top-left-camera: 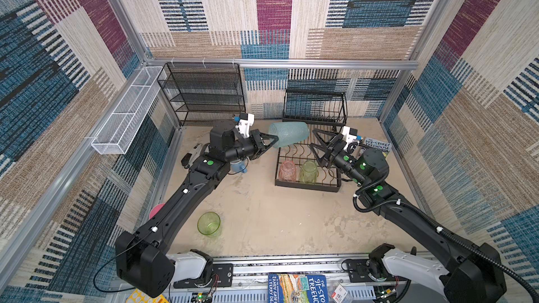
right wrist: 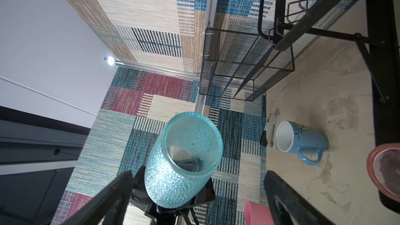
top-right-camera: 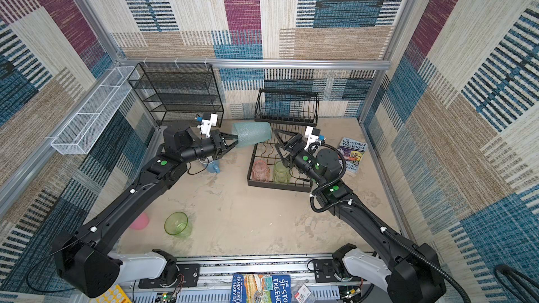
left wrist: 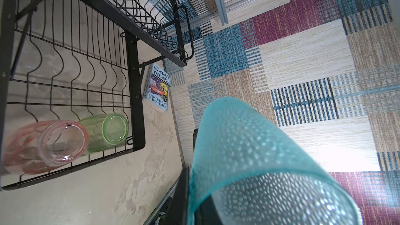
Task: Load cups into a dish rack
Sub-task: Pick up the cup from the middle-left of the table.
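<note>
L gripper (top-left-camera: 273, 141): clamped on one end of teal cup (top-left-camera: 290, 134); I've got it sideways, off the table.
R gripper (top-left-camera: 312, 139): jaws spread wide, holding nothing, just beside cup's other end.
Teal cup pos: over dish rack (top-left-camera: 306, 187) rear-left edge.
Lower tray: peach-pink cup (top-left-camera: 287, 170) + green tumbler (top-left-camera: 308, 171), front row.
Table: 2nd green tumbler (top-left-camera: 208, 222), blue mug (top-left-camera: 239, 167), pink cup (top-left-camera: 156, 210).

Six cups: one tall teal cup (top-left-camera: 288, 134), one green cup (top-left-camera: 308, 171), a second green cup (top-left-camera: 208, 222), one peach cup (top-left-camera: 287, 170), one pink cup (top-left-camera: 156, 210), one blue mug (top-left-camera: 238, 167)

Two books: a back book (top-left-camera: 377, 144) and a front book (top-left-camera: 297, 288)

One dish rack (top-left-camera: 306, 188), one mesh shelf (top-left-camera: 201, 91), one white basket (top-left-camera: 125, 118)

Two pincers: left pincer (top-left-camera: 274, 140), right pincer (top-left-camera: 312, 138)
</note>
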You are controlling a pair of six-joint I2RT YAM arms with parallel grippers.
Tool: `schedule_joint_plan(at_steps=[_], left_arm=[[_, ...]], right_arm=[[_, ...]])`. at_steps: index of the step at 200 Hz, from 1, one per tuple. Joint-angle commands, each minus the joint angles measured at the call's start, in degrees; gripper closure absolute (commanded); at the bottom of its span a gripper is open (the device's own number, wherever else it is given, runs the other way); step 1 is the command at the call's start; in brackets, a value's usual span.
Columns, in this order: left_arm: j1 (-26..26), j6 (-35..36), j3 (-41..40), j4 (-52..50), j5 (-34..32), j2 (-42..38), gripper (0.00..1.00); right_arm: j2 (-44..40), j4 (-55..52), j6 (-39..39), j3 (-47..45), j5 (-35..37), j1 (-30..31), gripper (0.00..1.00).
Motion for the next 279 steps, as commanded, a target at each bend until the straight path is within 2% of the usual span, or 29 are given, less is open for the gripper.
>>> schedule_joint_plan(at_steps=[1, 49, 157, 222, 251, 279], left_arm=[[-1.5, -1.0, 1.4, 5.4, -0.8, 1.3, 1.00], [-4.3, -1.9, 1.8, 9.0, -2.0, 4.0, 1.00], [-8.8, -2.8, 3.7, 14.1, -5.5, 10.7, 1.00], [-10.0, -4.6, 5.6, 17.2, -5.7, 14.7, 1.00], [-10.1, -5.2, 6.7, 17.5, -4.8, 16.4, 1.00], [-10.2, -5.5, 7.3, 17.9, -4.1, 17.4, 1.00]], right_arm=[[-0.1, 5.5, 5.4, -0.4, 2.0, -0.5, 0.02], [0.6, 6.8, 9.9, -1.1, 3.5, -1.4, 0.03], [1.1, 3.6, 12.3, 0.2, 8.3, -1.6, 0.11], [-0.5, -1.5, 13.0, 0.0, 13.9, -1.8, 0.20], [0.1, -2.8, 13.1, 0.8, 14.2, -2.2, 0.25], [0.3, -3.1, 12.5, 0.7, 14.8, -2.6, 0.37]])
